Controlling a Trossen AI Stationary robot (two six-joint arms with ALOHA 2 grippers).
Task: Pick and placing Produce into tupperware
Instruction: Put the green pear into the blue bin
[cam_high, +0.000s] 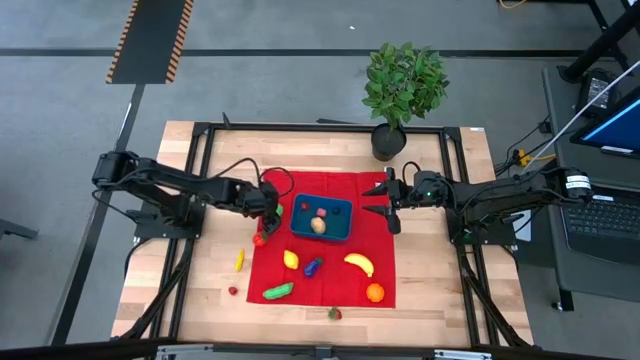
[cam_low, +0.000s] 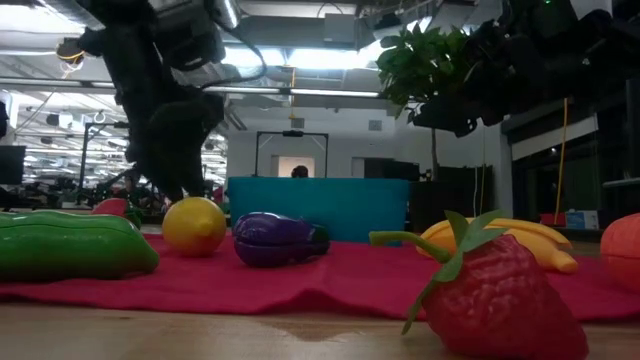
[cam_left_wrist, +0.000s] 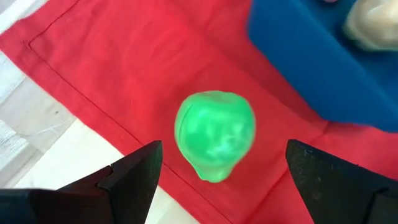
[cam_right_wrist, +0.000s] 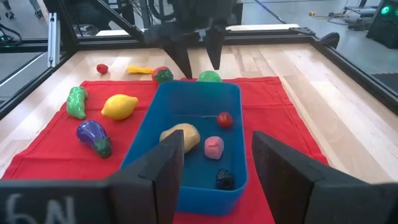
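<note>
A round green piece of produce lies on the red cloth near the cloth's left edge, just left of the dark teal tupperware. My left gripper hangs over it, open and pointing steeply down, one finger on either side and clear of it. The tupperware holds a tan piece, a pink one, a small red one and a dark one. My right gripper stands open at the tupperware's right end, nothing between its fingers.
On the cloth near the front lie a lemon, an eggplant, a banana, an orange and a green cucumber. A strawberry and a yellow piece lie on bare wood. A potted plant stands at the far edge.
</note>
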